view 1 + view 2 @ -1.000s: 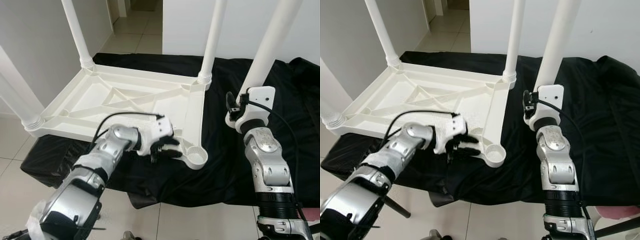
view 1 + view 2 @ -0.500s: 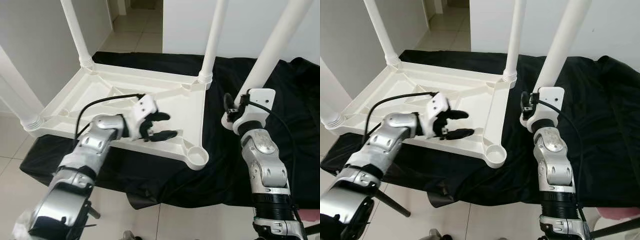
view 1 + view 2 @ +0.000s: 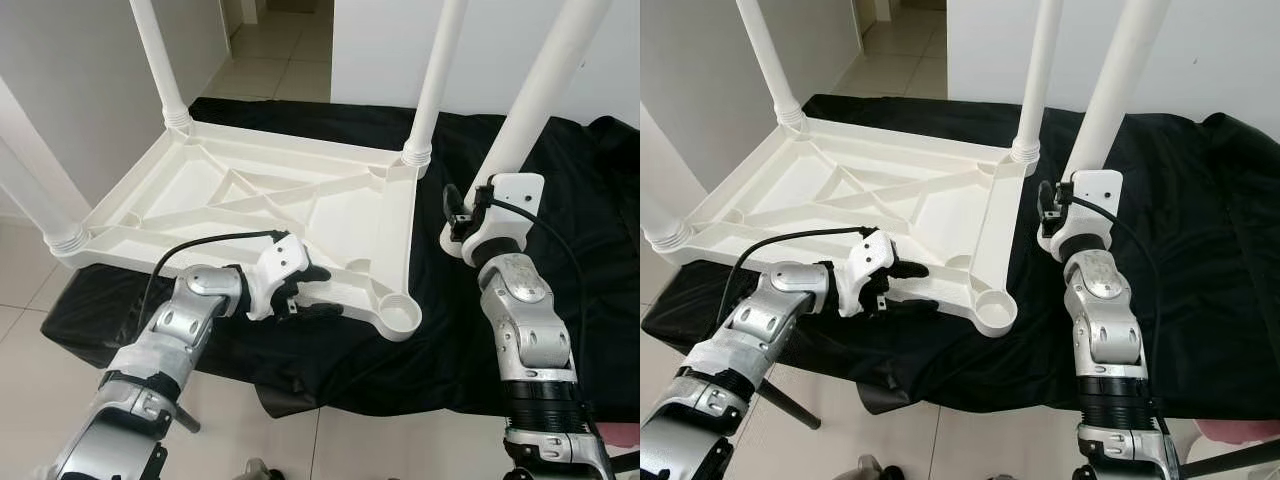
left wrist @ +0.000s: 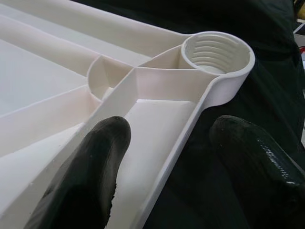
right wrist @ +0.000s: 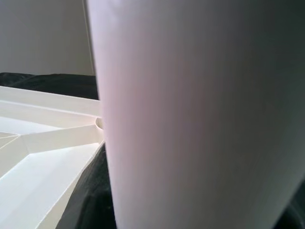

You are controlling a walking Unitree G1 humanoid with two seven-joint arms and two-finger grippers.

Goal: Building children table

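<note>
Left eye view: upturned white tabletop point(image 3: 250, 200) lies on black cloth point(image 3: 600, 250), 3 legs screwed in. Left gripper point(image 3: 310, 292) straddles its near rim, jaws spread, just beside the empty threaded socket point(image 4: 217, 51). Right gripper point(image 3: 462, 212) grips the 4th leg point(image 3: 540, 90), held tilted beside the tabletop.

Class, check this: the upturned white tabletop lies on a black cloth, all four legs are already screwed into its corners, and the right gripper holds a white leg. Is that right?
Not quite. Three legs stand in the tabletop; the near corner socket is still empty, its threads bare in the left wrist view. The fourth leg is in the right gripper, beside the table over the black cloth.
</note>
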